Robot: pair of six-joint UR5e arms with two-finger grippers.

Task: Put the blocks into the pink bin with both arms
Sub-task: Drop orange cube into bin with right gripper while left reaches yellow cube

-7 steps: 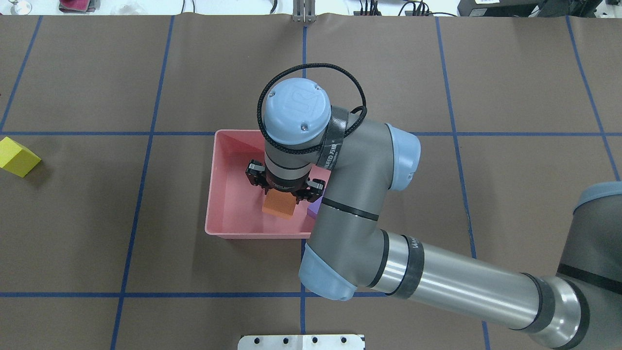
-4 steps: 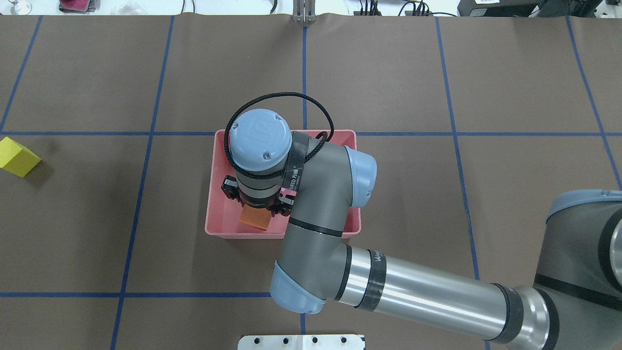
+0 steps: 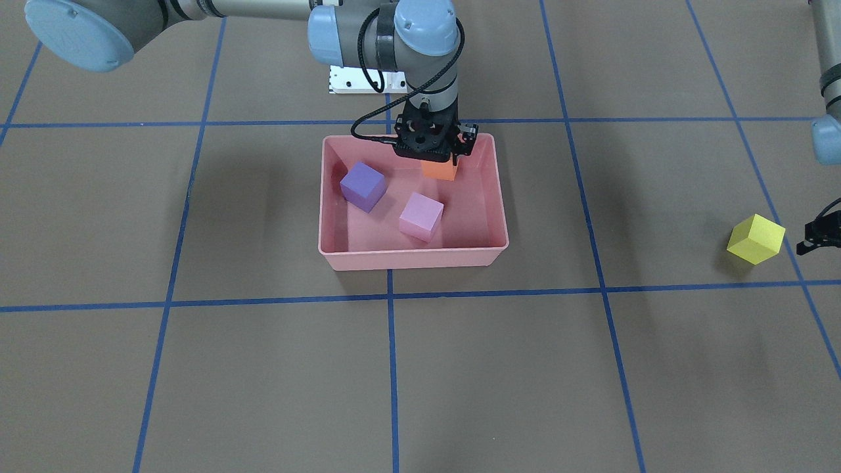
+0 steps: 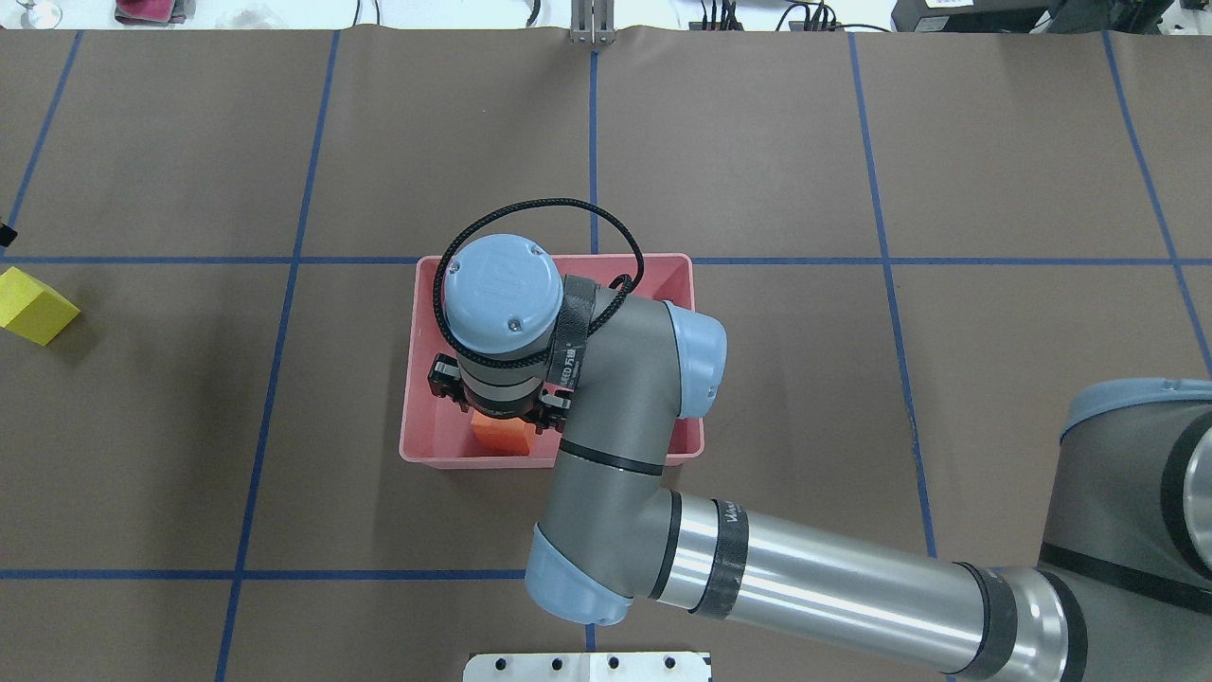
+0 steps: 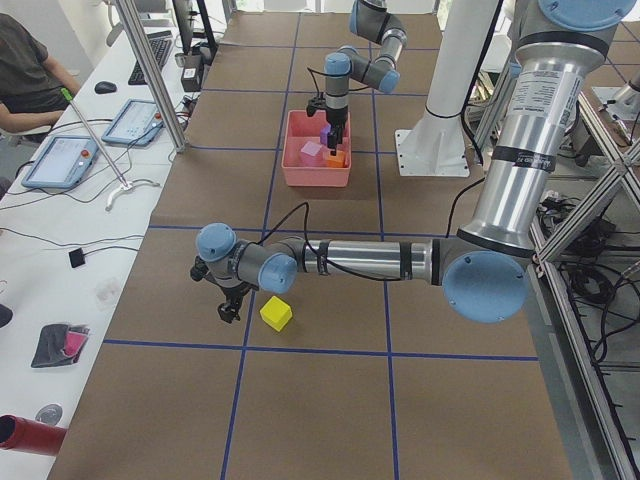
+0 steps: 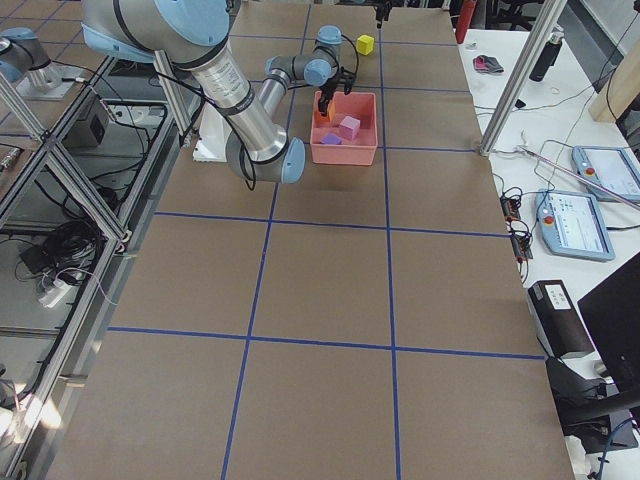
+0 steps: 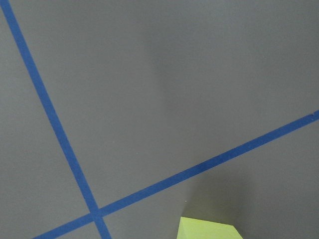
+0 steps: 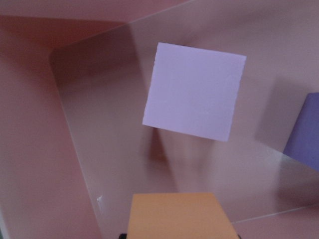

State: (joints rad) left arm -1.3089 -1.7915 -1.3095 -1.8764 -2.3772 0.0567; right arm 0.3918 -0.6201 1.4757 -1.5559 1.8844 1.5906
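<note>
Inside, right gripper [image 3: 439,160] lets go of orange block [image 3: 439,173] close beside pink bin [image 3: 407,257] wall.

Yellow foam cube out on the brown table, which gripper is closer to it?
Left. The left gripper sits just beside the yellow foam cube; the right gripper is far off, over the salmon-pink plastic bin, letting go of an orange foam cube.

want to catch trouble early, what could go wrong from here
1. The right hand is letting go of the orange block close to the robot-side wall of the pink bin; released there, it might catch the rim.
2. The left hand sits beside the yellow block, not over it, and could nudge it away.
</note>
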